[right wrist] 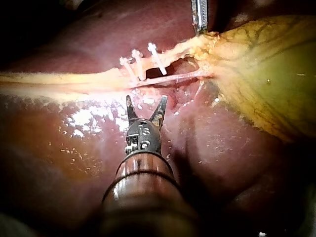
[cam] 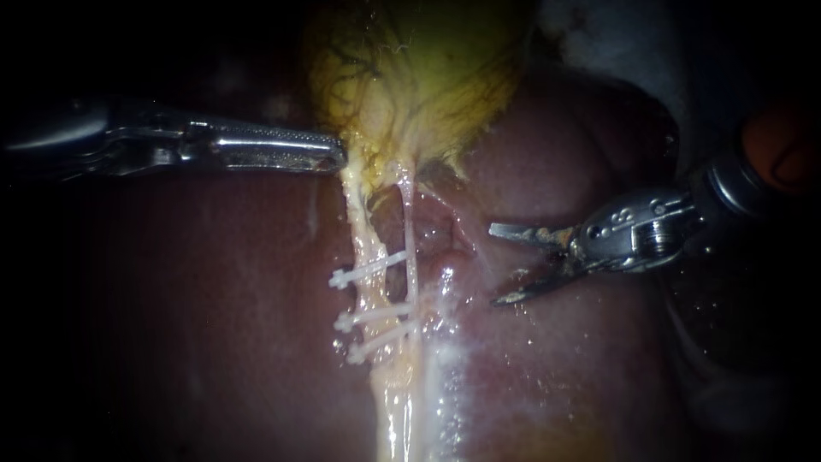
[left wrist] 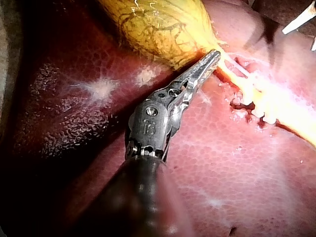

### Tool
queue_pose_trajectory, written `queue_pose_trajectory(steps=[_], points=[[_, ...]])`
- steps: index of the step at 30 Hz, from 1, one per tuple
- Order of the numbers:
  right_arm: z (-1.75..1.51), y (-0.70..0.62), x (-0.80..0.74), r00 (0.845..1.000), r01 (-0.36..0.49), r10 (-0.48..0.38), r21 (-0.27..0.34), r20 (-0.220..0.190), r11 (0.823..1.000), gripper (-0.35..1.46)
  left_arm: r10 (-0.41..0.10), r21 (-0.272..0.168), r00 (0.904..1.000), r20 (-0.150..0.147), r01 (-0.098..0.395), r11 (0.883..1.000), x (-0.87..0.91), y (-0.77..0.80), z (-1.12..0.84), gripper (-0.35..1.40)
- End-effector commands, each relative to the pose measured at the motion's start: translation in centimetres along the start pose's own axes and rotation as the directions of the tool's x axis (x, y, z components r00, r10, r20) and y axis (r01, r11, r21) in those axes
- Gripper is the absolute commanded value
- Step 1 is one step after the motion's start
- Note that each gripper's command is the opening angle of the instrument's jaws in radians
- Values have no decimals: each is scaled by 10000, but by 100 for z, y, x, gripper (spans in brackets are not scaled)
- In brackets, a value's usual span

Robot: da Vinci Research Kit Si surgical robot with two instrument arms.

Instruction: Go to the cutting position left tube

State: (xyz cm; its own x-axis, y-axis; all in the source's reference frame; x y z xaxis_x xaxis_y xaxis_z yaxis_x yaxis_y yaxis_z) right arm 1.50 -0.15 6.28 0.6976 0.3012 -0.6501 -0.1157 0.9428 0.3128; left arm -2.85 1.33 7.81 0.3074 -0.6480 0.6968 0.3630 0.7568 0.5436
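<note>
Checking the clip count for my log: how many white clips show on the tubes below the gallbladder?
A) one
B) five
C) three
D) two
C: three white clips cross the pale tube, one set apart from a close pair.

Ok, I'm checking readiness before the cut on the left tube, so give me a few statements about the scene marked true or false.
1. The right instrument has its jaws open. True.
2. Its jaws already straddle the left tube. False: they stand apart from it, over the liver.
3. Three white clips sit across that tube. True.
4. The left instrument hangs free with open jaws. False: its jaws are shut on the gallbladder at its lower edge.
</note>
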Motion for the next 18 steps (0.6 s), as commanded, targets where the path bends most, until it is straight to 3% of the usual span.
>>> queue_pose_trajectory(steps=[1,5,10,18], points=[[0,0,0,10000,4,-4,-4,-3,10000,144,-2,-2,10000,3,2,10000,0,0,0,-35],[-1,0,0,10000,4,-3,54,-18,10000,144,-20,44,10000,-7,20,10000,-4,1,-7,-35],[-1,0,-1,10000,6,-6,57,-19,10000,144,-107,48,9999,-66,107,9999,-21,3,-35,-35],[-1,0,-1,10000,2,-1,227,-61,9997,142,-349,-214,9991,258,355,9991,-46,9,-73,-35]])
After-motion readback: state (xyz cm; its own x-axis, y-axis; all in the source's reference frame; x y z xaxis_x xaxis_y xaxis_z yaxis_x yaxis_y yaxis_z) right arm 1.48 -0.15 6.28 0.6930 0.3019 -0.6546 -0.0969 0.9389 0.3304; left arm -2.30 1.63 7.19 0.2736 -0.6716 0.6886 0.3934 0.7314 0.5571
